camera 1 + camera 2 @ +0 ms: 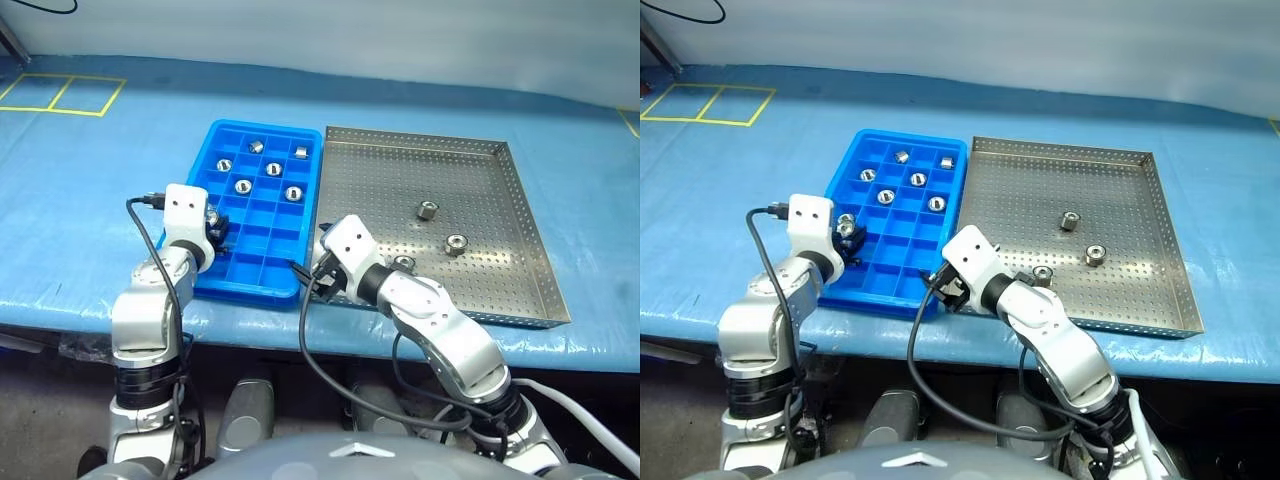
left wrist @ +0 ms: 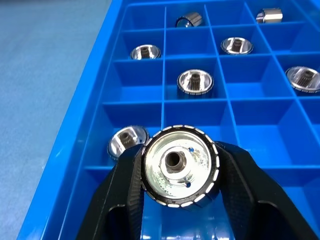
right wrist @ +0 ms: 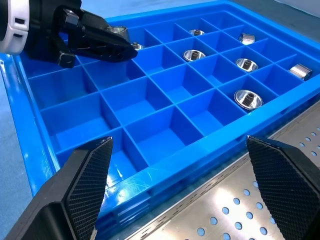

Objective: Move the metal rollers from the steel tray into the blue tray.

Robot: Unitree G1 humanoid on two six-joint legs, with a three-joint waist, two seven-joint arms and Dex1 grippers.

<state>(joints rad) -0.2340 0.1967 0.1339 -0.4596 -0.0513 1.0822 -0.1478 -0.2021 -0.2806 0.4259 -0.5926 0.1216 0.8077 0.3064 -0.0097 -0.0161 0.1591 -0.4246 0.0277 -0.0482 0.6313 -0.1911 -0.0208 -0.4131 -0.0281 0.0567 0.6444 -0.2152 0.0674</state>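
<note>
Blue-covered table (image 1: 90, 200); blue tray (image 1: 215, 140) at 9 o'clock of steel tray (image 1: 520, 220), touching. Left gripper (image 2: 179, 172) pinching one roller (image 2: 179, 167) over tray's left-near compartments, axis along fingers, bore facing wrist camera; occupied cell (image 2: 127, 140) just beyond. Right gripper (image 3: 180, 187) spread wide, empty, over trays' shared edge. Three rollers (image 1: 427, 210) in steel tray, 3 o'clock of right gripper, nearest (image 1: 404, 262) close by; right arm nearer

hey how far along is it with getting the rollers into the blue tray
Done: seven metal rollers sit in the blue tray, one per compartment. In hand: the left gripper is shut on an eighth over the tray's left side. Left: three on the steel tray, with the right gripper open and empty at the trays' shared edge.
</note>
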